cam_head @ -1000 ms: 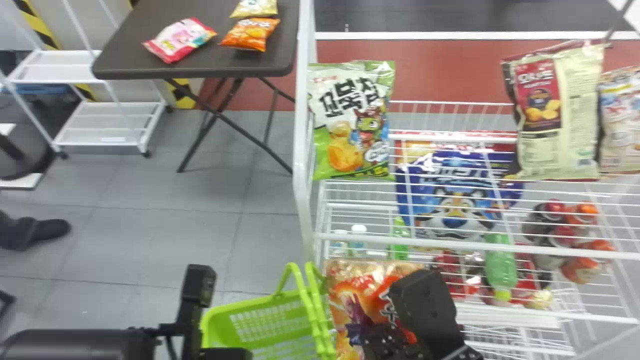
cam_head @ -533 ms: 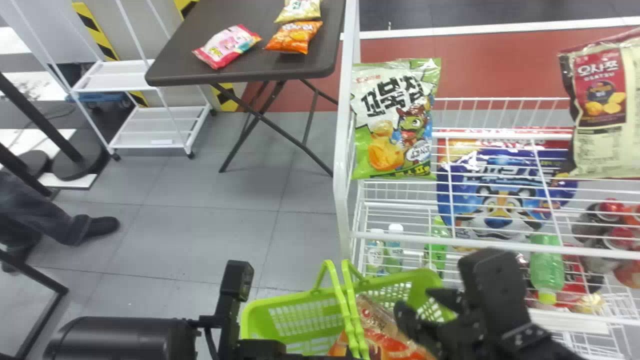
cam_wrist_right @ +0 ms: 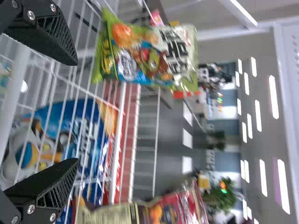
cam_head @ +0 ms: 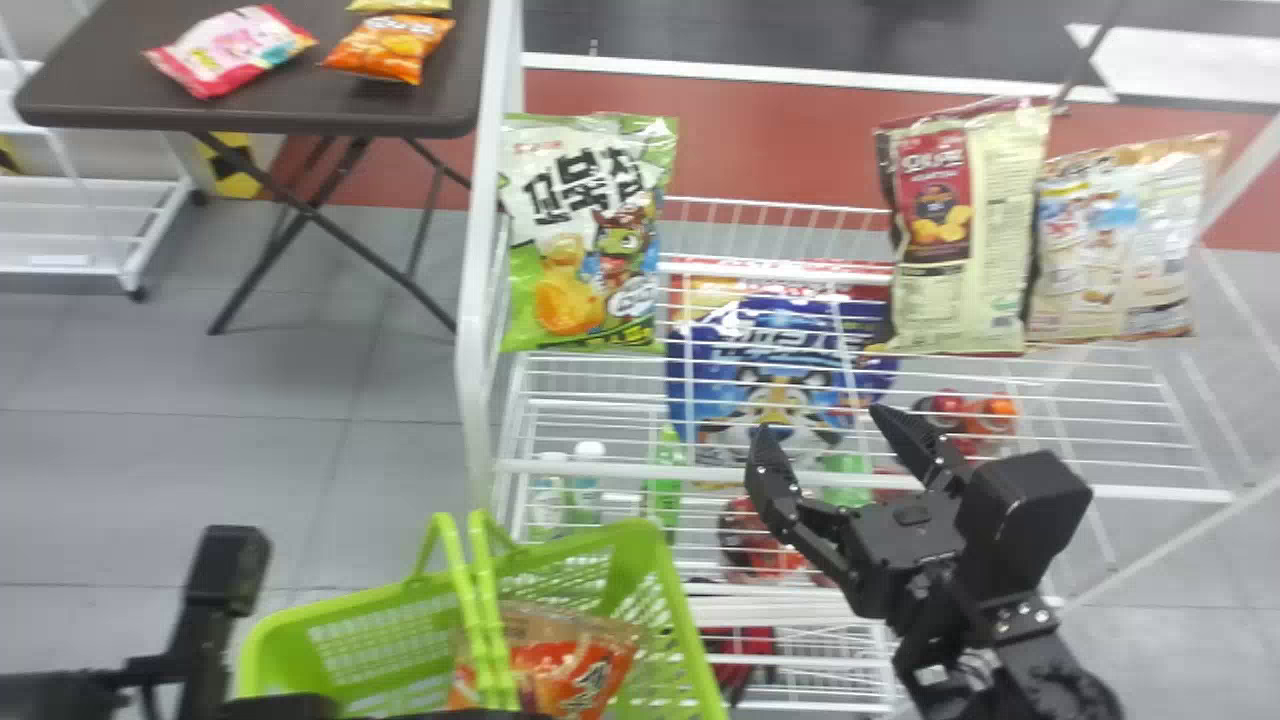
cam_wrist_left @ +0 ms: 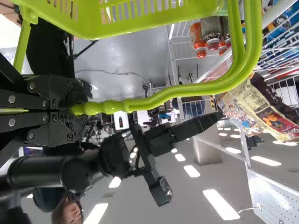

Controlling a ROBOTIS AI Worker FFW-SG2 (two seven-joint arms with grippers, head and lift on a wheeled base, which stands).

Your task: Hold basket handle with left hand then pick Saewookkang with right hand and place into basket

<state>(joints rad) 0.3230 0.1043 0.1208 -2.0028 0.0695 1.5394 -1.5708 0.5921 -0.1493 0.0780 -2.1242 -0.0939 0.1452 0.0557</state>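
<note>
The Saewookkang (cam_head: 575, 660) was an orange-red packet with dark lettering and a paler, brownish top end. It lay inside the bright green basket (cam_head: 690, 650), partly crossed by the basket handle (cam_head: 480, 600), whose two bars stood side by side above it. The left gripper (cam_head: 470, 715) had its jaws closed around the handle's ridged grip. The right gripper (cam_head: 825, 430) was over the rack, to the right of the basket, its jaws spread wide with nothing between them.

The basket had perforated walls and sat close beside a white wire rack (cam_head: 475, 300), above a grey tiled floor (cam_head: 400, 480). Farther off, a dark desk (cam_head: 100, 90) on crossed folding legs carried small snack bags, one pink (cam_head: 230, 50) and one orange (cam_head: 390, 48) among them. A red band ran across the floor behind the rack.

On the rack stood a green and white bag (cam_head: 590, 230), a maroon and cream bag (cam_head: 960, 230) and a pale bag (cam_head: 1120, 240). A blue bag (cam_head: 770, 360) showed through the wires, with bottles lower down. The handle bars stood over the packet, and the rack's frame rose just beyond the basket.
</note>
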